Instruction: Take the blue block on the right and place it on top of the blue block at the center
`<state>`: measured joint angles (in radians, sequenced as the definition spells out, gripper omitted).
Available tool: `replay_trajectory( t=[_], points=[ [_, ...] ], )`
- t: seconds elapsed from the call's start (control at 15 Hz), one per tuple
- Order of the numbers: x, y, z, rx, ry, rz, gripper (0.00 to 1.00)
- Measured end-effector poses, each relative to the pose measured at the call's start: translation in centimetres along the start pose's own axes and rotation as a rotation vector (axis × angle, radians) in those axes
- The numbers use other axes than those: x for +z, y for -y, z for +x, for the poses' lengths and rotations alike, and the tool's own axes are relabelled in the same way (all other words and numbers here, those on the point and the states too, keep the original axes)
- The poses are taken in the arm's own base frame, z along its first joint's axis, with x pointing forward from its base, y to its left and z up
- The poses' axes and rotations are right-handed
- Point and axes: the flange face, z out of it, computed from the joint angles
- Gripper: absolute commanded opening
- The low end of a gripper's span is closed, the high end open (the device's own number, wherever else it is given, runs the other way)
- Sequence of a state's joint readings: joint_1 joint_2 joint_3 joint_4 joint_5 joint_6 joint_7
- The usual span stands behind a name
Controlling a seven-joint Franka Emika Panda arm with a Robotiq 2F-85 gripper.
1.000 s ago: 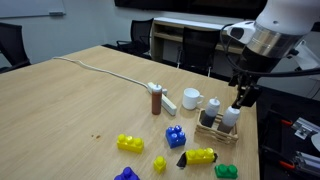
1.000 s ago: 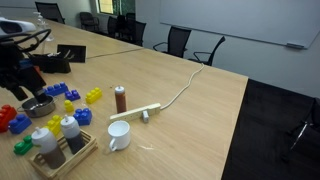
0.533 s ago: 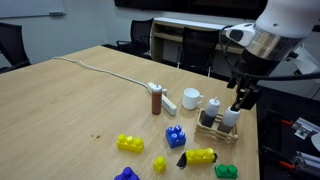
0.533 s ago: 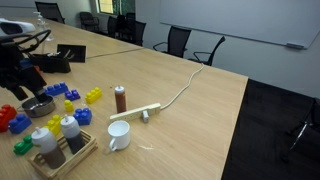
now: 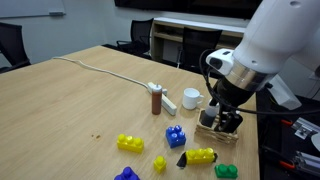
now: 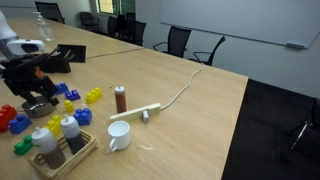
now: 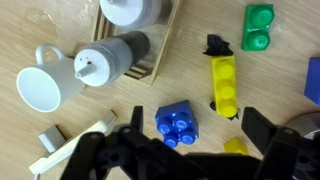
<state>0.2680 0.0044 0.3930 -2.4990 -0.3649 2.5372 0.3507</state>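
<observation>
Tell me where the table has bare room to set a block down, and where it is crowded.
Bare: the wide stretch of table between the white cable and the yellow block. Crowded: around the blue block, brown bottle, mug and shaker caddy.
</observation>
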Motion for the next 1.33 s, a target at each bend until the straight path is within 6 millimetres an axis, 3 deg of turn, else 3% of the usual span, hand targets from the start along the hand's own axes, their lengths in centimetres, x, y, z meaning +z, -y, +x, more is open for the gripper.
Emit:
replay_trajectory(
  t=[0.27, 1.0, 1.33],
  points=[
    [3.3, 0.7, 1.7, 0.017, 0.041, 0.026, 1.00],
    [3.6, 0.5, 2.9, 0.011, 0.031, 0.021, 1.00],
    [6.7, 0.8, 5.8, -0.075, 0.052, 0.049, 1.00]
  ],
)
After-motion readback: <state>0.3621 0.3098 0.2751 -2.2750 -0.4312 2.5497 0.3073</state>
